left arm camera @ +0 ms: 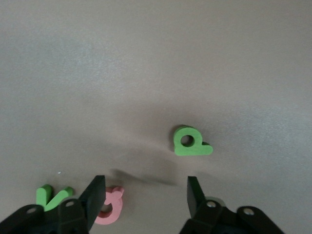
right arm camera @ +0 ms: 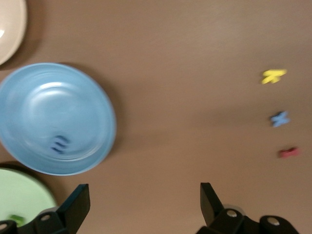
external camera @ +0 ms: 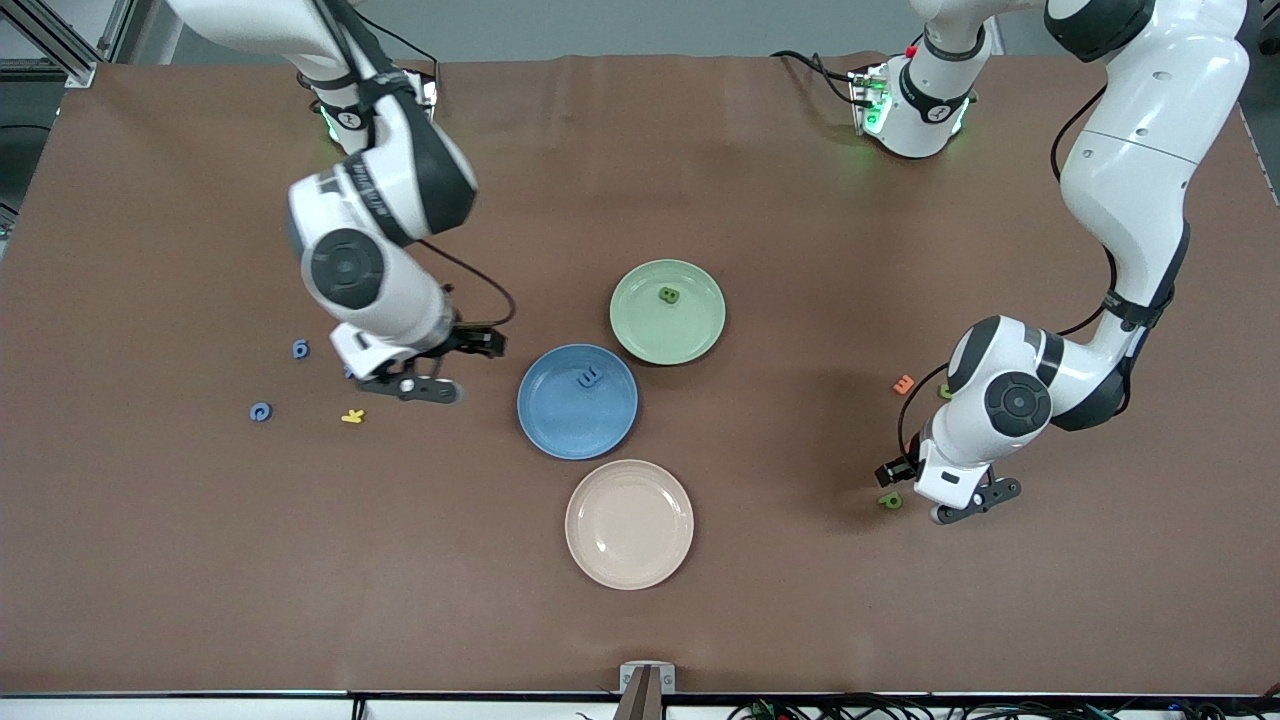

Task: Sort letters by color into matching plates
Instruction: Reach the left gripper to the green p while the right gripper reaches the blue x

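Lowest in the front view, at the middle of the frame, sits the empty beige plate (external camera: pixel 629 524). Toward the left arm's end of the table, at about the same height in the frame, a green letter P (external camera: pixel 890 499) lies flat on the brown table (external camera: pixel 780 600). The left gripper (left arm camera: pixel 146 197) is low over the table just beside it, fingers (left arm camera: pixel 95 195) apart with nothing between them. The left wrist view shows the P clear of the fingertips, and a pink letter (left arm camera: pixel 109 212) and another green letter (left arm camera: pixel 52 196) lying by one finger.

Higher in the frame, toward the right arm's end, a yellow letter (external camera: pixel 352 416) and a blue letter (external camera: pixel 260 411) lie well apart from the plates. At the centre of the frame the blue plate (external camera: pixel 560 420) holds one blue letter (external camera: pixel 588 377) near its rim. An orange letter (external camera: pixel 904 383) lies beside the left arm, and a second loose blue letter (external camera: pixel 301 348) lies beside the right arm.

The right gripper (right arm camera: pixel 145 200) is over bare table between the blue plate and the loose letters, spread wide and holding nothing. Its wrist view also shows a small blue letter (right arm camera: pixel 280 118) and a red one (right arm camera: pixel 288 152) near the yellow one.

Farthest up the frame, the pale green plate (external camera: pixel 660 335) holds one green letter (external camera: pixel 669 295)
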You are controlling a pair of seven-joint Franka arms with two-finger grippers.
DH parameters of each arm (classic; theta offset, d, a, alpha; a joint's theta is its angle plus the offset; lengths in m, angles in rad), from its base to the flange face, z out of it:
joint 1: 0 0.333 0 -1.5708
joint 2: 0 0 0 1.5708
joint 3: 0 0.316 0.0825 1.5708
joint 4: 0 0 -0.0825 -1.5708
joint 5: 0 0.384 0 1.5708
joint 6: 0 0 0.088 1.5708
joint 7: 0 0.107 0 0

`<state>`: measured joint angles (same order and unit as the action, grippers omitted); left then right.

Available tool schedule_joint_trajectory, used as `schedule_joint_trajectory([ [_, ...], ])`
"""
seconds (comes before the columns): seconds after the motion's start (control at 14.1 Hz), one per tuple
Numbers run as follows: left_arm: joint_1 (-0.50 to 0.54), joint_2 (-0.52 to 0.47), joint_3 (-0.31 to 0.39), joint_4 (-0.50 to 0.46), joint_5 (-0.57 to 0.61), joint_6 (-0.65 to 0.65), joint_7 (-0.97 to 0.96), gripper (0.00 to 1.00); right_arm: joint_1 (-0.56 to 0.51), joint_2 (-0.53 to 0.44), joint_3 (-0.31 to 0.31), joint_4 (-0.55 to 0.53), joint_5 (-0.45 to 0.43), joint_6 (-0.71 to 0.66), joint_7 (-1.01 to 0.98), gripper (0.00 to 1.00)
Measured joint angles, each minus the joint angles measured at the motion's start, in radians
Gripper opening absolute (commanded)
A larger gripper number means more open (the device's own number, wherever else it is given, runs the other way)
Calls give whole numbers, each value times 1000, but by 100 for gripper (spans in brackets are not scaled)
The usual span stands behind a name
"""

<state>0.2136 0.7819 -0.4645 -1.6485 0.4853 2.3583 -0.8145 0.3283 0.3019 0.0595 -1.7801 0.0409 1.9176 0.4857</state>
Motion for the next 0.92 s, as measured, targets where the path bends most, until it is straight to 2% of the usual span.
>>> schedule_joint_trajectory([
  [0.28,-9,32,0,33,0,0,9,69,-177,-33,-4,-90,-1,9,-295,100],
  [0.42,-11,54,0,56,0,0,32,67,-247,-34,-5,-145,-10,61,-407,100],
  [0.92,-16,65,-1,91,0,2,40,67,-354,-30,-4,-441,-33,495,-622,100],
])
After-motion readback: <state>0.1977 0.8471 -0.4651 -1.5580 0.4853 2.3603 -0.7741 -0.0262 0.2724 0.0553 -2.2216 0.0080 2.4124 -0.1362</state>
